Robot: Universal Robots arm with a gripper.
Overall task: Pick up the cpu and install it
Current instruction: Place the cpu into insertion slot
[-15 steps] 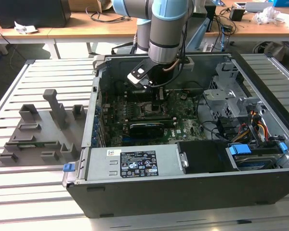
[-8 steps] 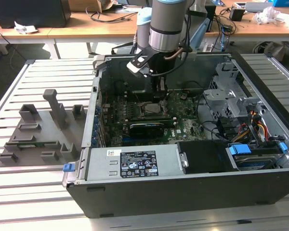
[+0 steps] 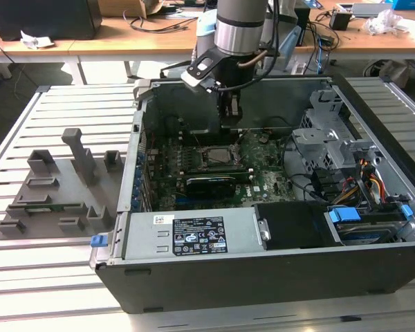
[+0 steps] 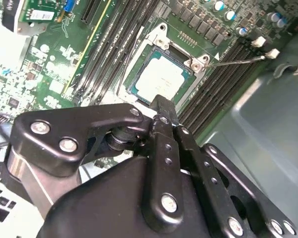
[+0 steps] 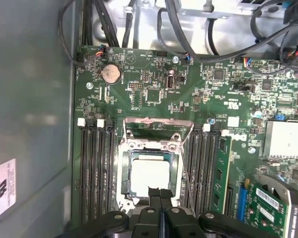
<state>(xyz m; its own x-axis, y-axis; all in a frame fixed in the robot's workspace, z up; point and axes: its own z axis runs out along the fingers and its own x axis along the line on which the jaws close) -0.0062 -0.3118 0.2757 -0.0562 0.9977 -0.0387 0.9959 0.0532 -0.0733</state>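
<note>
The gripper (image 5: 160, 192), closest to the lens in both wrist views, is showing matte black links dotted with bright screw heads. Its jaws are pressing flat against each other with nothing between them. Their tips are hanging at one edge of the cpu (image 5: 149, 174); whether they are touching it I cannot tell. The chip, a smooth silvery square with a thin darker rim, is lying flat inside the socket (image 5: 122, 168), whose shiny load plate (image 5: 159, 130) is standing open beyond it.

As I judge it, the danger is lying in pressure. Hard metal tips bearing on one edge could be tilting the chip, scratching its lid or bending the contacts beneath. The thin wire lever (image 4: 238, 59) beside the frame could also be snagging a jaw.

Ribbed black memory slots (image 5: 97, 168) are flanking the socket on the green, component-studded motherboard (image 5: 154, 84).

In the exterior view the arm is reaching down at upper middle into the dark steel computer case (image 3: 263, 283). That case is sitting on a slatted aluminium worktop (image 3: 48, 290), with a grey moulded holder (image 3: 55, 194) at the exterior view's left.
</note>
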